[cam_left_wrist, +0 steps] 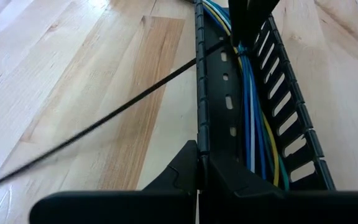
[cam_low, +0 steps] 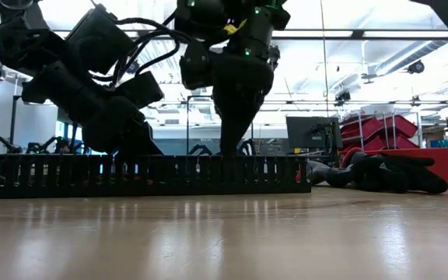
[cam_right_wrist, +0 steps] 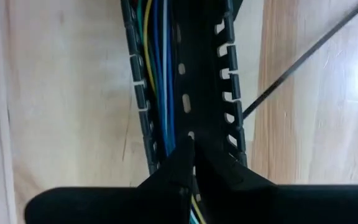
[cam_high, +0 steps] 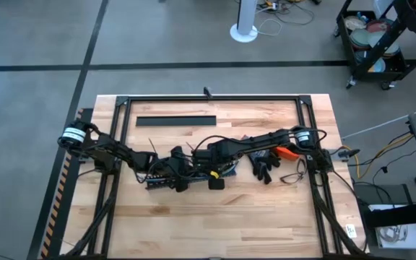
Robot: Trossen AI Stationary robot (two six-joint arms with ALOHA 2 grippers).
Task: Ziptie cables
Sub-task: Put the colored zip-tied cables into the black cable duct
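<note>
Left end effector (cam_left_wrist: 197, 163) pinches duct (cam_left_wrist: 229, 106) (cables (cam_left_wrist: 253, 124) half-hidden inside).

Your cables (cam_left_wrist: 252, 124) are blue, yellow, white and green, lying straight along the inside of the black duct (cam_left_wrist: 213, 112). Your ziptie (cam_left_wrist: 104, 121), thin and dark, loops them and sticks out sideways over the table.
</note>
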